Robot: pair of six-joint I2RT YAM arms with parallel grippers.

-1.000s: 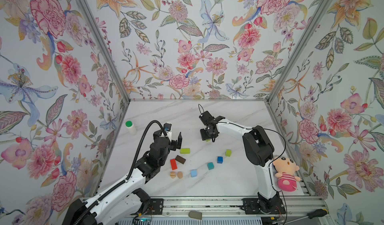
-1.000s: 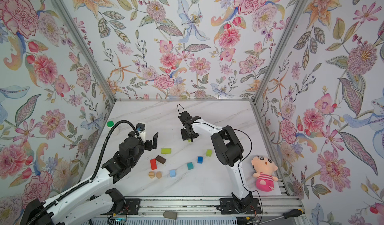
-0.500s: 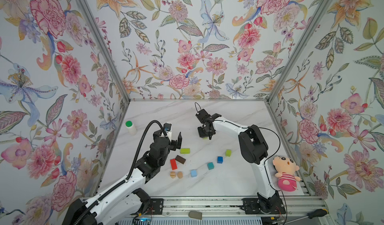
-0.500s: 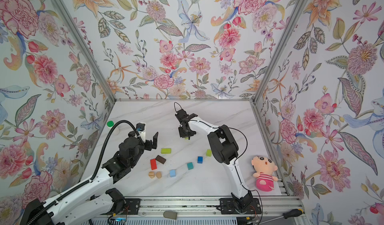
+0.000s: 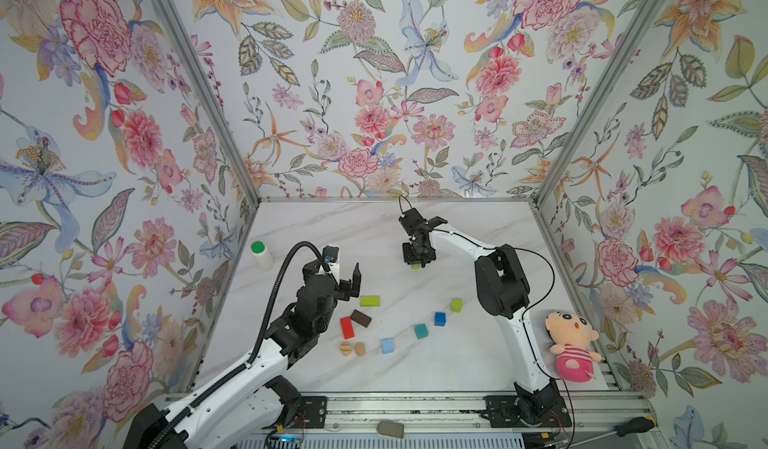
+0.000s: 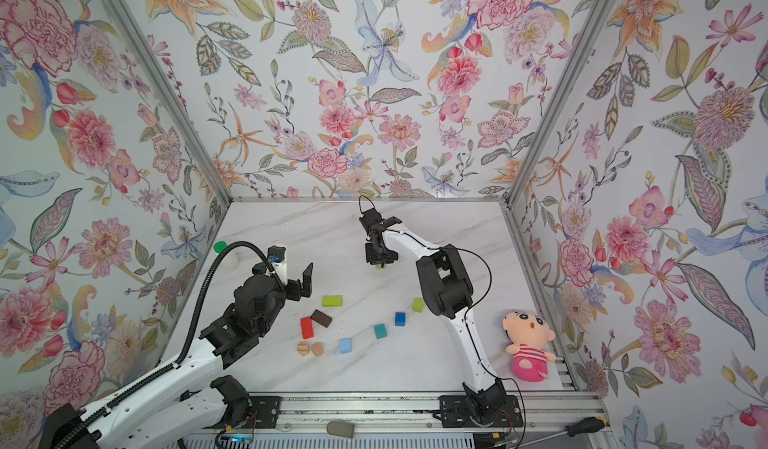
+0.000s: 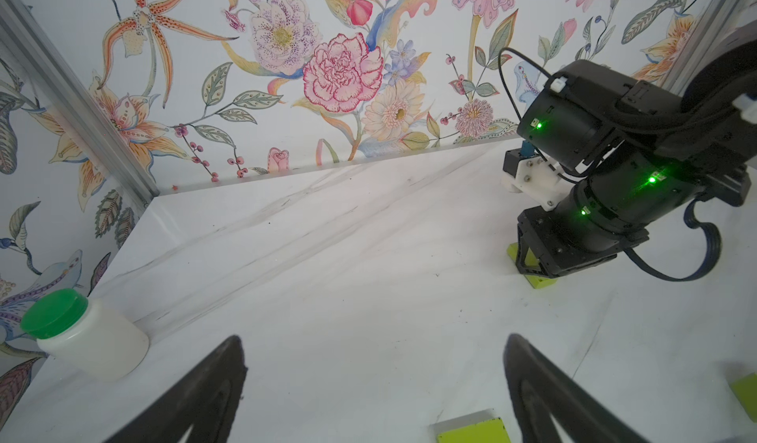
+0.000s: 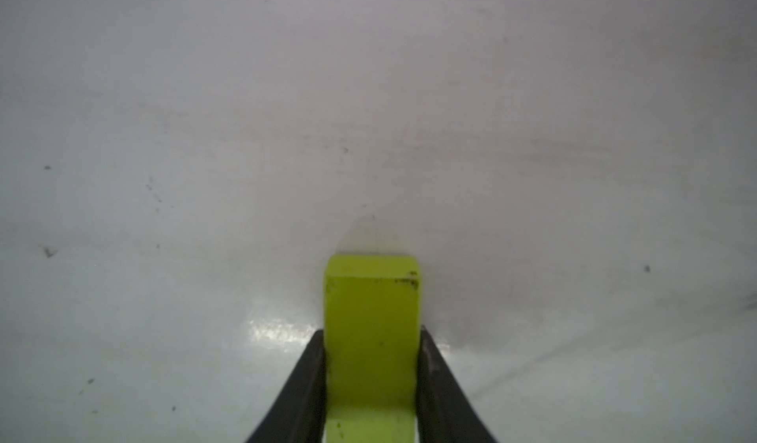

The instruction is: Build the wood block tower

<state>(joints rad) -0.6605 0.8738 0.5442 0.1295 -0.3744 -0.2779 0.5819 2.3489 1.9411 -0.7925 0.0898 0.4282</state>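
Observation:
My right gripper [image 8: 372, 338] is shut on a lime-green block [image 8: 372, 310] held low at the marble table's middle, with a finger flat against each side. Both top views show that gripper [image 5: 417, 260] [image 6: 380, 260] pointing down, with only a sliver of the block [image 5: 415, 266] below it. My left gripper [image 5: 344, 277] [image 7: 375, 342] hovers open and empty above a lime-green oblong [image 5: 369, 300] [image 7: 471, 430]. In front lie a dark-brown oblong [image 5: 360, 318], a red oblong [image 5: 347, 327], two tan rounded pieces [image 5: 352, 348], and light-blue [image 5: 387, 346], teal [image 5: 421, 331], blue [image 5: 439, 319] and lime-green [image 5: 456, 305] cubes.
A green-capped white bottle [image 5: 262, 255] [image 7: 86, 334] stands by the left wall. A pink plush doll [image 5: 571, 349] lies at the front right beside the right arm's base. Floral walls close in three sides. A screwdriver [image 5: 633, 426] lies on the front rail.
The right arm has shifted a little towards the back, keeping the lime-green block low at the table's middle. The left arm and the loose blocks have not moved.

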